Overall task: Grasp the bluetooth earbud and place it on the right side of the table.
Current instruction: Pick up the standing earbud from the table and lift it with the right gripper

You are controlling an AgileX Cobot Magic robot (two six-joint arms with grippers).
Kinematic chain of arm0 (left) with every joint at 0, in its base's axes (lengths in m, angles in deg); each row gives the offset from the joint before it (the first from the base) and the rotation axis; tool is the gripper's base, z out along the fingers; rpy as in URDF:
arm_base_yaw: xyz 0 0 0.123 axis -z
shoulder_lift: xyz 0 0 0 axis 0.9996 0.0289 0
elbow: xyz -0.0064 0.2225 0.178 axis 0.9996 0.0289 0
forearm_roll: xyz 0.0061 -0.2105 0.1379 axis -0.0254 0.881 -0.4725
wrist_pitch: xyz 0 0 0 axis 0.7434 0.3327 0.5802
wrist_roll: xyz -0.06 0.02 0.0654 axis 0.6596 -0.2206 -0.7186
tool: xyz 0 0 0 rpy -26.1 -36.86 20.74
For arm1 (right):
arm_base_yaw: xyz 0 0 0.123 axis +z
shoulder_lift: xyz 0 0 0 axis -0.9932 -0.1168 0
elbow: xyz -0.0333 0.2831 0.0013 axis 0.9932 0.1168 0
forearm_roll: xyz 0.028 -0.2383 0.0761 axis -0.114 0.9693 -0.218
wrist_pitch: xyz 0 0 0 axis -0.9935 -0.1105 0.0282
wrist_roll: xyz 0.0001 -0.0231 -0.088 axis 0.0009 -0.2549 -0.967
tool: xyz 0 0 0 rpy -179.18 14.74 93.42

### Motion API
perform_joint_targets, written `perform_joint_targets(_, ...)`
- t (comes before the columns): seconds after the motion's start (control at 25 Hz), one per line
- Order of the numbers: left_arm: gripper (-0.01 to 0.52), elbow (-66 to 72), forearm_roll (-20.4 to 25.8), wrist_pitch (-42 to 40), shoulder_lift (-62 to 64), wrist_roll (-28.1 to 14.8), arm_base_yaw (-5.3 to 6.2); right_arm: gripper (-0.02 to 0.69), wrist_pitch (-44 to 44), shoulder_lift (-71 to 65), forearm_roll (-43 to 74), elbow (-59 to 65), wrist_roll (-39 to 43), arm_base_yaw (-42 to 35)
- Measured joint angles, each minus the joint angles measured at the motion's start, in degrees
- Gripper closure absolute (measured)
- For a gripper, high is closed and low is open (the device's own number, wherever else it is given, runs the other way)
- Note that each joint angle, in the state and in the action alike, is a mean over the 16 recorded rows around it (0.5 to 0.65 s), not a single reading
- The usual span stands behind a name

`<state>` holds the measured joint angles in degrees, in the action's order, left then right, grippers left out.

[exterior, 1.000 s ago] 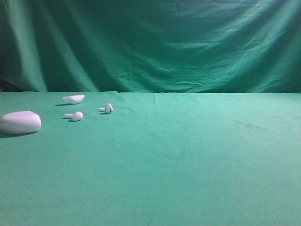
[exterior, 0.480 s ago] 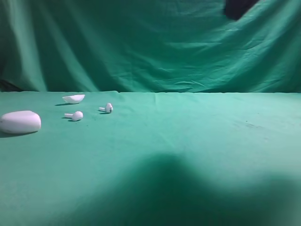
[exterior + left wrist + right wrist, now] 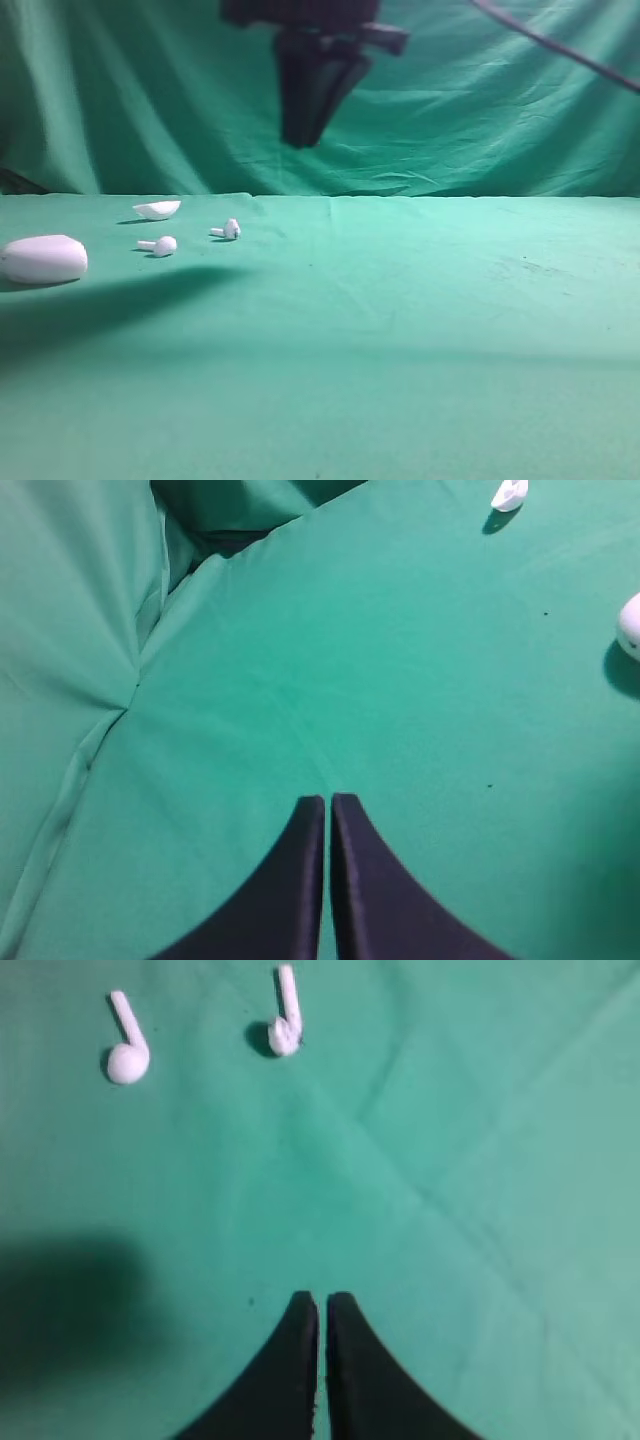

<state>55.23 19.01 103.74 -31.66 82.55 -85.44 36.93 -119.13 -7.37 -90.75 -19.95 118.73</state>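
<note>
Right wrist view puts the bluetooth earbud at upper centre on the green table. My right tool hangs above, fingers nearly touching, holding nothing. I judge it light, hard and slippery; I'd pinch the round head.

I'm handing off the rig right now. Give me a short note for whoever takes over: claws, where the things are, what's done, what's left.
Right claw: jaws nearly together, holding nothing, up above the table near the middle.
Left claw: shut, holding nothing, over bare cloth.
Two earbuds lie apart on the left side of the table, between the white case and the lid behind them.
Done: nothing grasped or moved.
Left: bring the right claw down on one earbud, grasp it, set it on the table's right side.
</note>
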Motion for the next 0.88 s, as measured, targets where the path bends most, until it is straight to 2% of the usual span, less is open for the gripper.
perform_joint_targets(0.32, 0.514, 0.0, 0.0, 0.0, 0.0, 0.0, 0.00, 0.389, -3.1, -14.7, 3.6, -17.1, 5.8, 3.3)
perform_joint_targets(0.52, 0.514, 0.0, 0.0, 0.0, 0.0, 0.0, 0.00, 0.301, -3.7, -20.6, 3.8, -23.3, 8.8, 3.5)
perform_joint_targets(0.68, 0.514, 0.0, 0.0, 0.0, 0.0, 0.0, 0.00, 0.288, -3.8, -23.4, 3.8, -26.0, 9.8, 3.5)
perform_joint_targets(0.88, 0.514, 0.0, 0.0, 0.0, 0.0, 0.0, 0.00, 0.355, -3.5, -25.1, 3.9, -27.2, 10.4, 3.5)
